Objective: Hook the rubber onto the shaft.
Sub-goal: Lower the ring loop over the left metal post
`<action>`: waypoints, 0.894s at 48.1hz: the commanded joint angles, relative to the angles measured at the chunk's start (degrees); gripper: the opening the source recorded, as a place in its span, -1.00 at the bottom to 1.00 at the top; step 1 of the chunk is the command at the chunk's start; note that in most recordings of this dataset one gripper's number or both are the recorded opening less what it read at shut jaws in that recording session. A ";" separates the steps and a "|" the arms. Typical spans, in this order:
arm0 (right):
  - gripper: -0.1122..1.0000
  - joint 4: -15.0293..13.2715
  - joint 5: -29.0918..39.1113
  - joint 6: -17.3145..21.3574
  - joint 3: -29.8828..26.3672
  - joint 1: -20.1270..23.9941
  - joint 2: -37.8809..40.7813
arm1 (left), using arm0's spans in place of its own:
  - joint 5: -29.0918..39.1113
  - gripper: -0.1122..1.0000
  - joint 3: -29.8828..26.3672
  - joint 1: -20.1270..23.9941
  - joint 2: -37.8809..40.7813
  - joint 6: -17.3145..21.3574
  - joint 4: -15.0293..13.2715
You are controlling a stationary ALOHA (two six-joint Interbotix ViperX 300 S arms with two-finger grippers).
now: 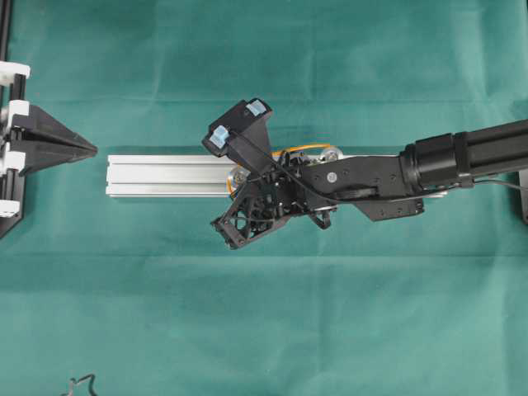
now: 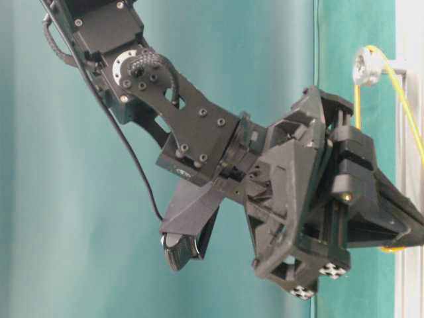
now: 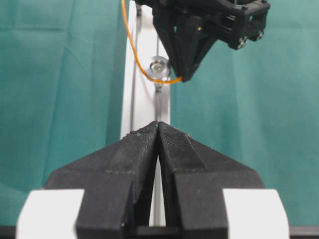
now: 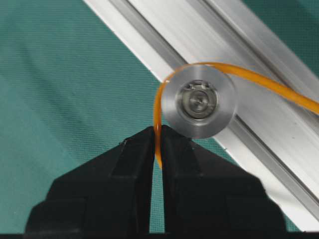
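The right gripper (image 4: 155, 144) is clamped on the rubber band (image 4: 158, 107), holding it taut around the round shaft (image 4: 199, 101) on the aluminium rail (image 1: 165, 176) so the loop seats, while the left gripper (image 3: 158, 130), closed and empty, rests well clear of the rail's end, obstructing nothing.

Robotics laboratory bench: a green cloth-covered table (image 1: 165, 313) bearing a silver slotted aluminium rail (image 1: 165, 176) between two black robot arms.
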 commanded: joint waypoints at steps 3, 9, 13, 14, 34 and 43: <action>-0.68 0.18 -0.44 -0.09 0.35 0.35 -3.16 | -0.53 -0.80 -1.76 0.00 0.35 0.09 0.26; -0.68 0.09 -0.44 -0.18 1.58 0.44 -4.22 | -0.53 -0.80 -1.67 0.09 0.35 0.09 0.26; -0.68 -0.09 -0.44 -0.18 2.37 0.44 -5.01 | -0.35 -0.80 -1.67 0.00 0.35 0.09 0.18; -0.68 -0.09 -0.44 -0.18 2.64 0.44 -5.19 | -0.26 -0.80 -1.67 0.09 0.35 0.09 0.26; -0.68 -0.26 -0.18 -0.18 6.24 0.35 -7.65 | -0.18 -0.80 -1.76 0.00 0.35 0.18 0.26; -0.68 -0.44 -0.35 -0.35 7.38 0.44 -8.35 | -0.26 -0.80 -1.76 0.09 0.35 0.09 0.26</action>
